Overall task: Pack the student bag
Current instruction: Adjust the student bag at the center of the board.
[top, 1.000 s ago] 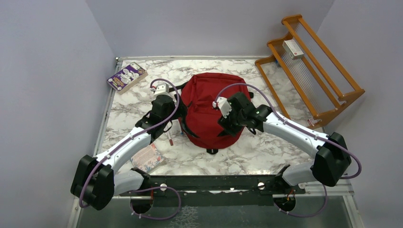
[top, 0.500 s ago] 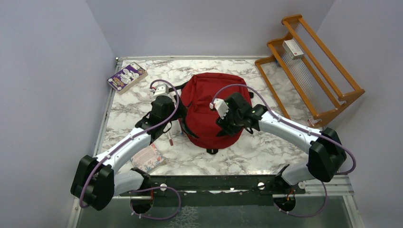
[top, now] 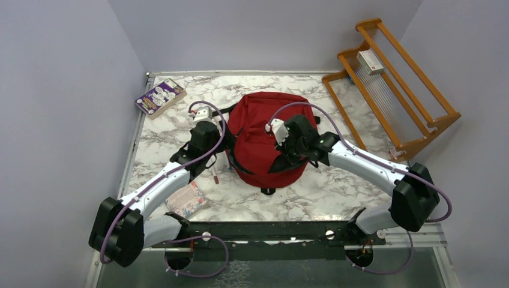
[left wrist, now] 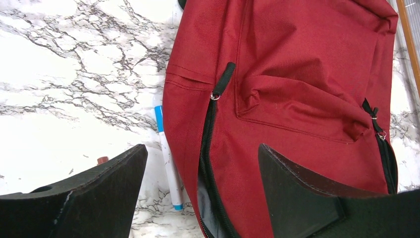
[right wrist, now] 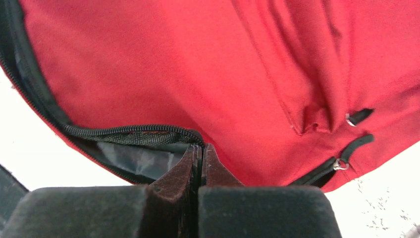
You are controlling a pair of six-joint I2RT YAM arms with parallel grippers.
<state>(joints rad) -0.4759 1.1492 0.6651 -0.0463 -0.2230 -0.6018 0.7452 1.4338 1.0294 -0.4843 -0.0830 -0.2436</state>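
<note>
While the bag (top: 264,141) lies mid table (top: 336,192), zip part open, the right gripper (right wrist: 198,148) pinches the opening's edge and the left gripper (left wrist: 201,148) hangs spread over a pen (left wrist: 166,148) beside it, so the opening step likely needs that edge lifted.

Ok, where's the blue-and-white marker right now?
The marker lies on the marble table alongside the student bag, on the left arm's side, seen between the open left gripper's jaws in the left wrist view.
</note>
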